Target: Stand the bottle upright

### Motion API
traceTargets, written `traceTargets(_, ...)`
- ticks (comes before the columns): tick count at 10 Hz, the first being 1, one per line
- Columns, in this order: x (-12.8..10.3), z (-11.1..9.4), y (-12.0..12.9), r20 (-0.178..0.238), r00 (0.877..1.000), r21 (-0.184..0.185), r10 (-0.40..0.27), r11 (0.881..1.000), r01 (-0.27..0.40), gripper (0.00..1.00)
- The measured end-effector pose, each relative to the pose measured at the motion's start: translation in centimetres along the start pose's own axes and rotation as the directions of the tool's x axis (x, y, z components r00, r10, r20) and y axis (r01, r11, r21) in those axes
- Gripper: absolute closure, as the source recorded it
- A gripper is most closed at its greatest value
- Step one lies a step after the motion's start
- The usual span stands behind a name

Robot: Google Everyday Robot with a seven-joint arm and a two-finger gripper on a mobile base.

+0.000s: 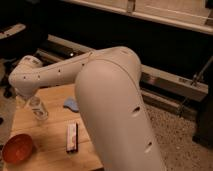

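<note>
One tool [23,100], hidden behind the arm's wrist at far left; grip state indeterminable. Clear bottle [37,109] stands tilted on the wooden surface [50,147]; release seemingly remains

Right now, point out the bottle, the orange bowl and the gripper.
bottle [38,109]: camera view, on its clear body.
orange bowl [17,147]: camera view, on its inner wall.
gripper [22,101]: camera view, beside the bottle, below the arm's wrist.
</note>
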Motion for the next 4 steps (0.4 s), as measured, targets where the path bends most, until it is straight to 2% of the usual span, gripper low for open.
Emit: traceTargets(4, -0.32, -0.23, 0.51, -0.001, 1.000, -0.010, -0.013, 1.000, 0.013, 0.20)
